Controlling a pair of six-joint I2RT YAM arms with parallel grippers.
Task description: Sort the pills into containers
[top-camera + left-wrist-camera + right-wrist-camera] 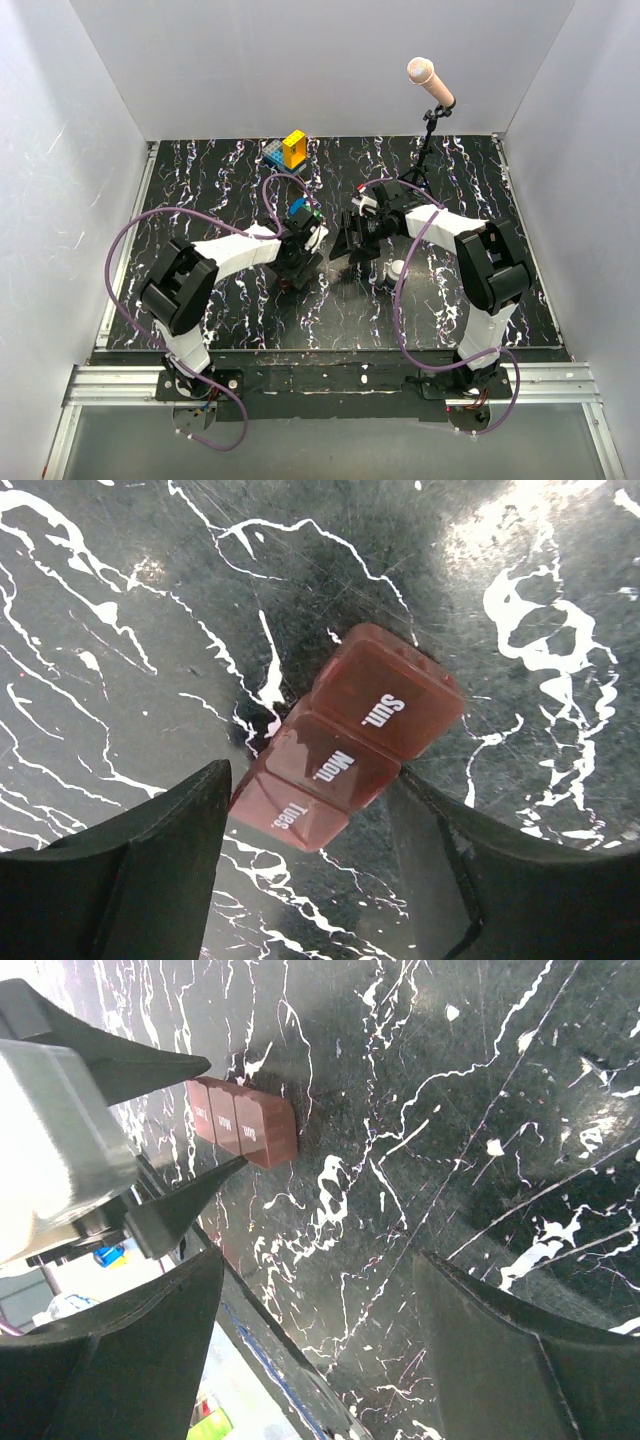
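The left gripper (312, 778) pinched the brown pill box (365, 730) between its fingers, on the marbled table (120, 630). The right gripper (320, 1260) hung nearby, spread wide and empty.

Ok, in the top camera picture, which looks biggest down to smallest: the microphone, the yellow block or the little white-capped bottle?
1. the microphone with its stand, though it sits high, nearer the camera
2. the yellow block
3. the white-capped bottle, only partly in view, so this one is less sure
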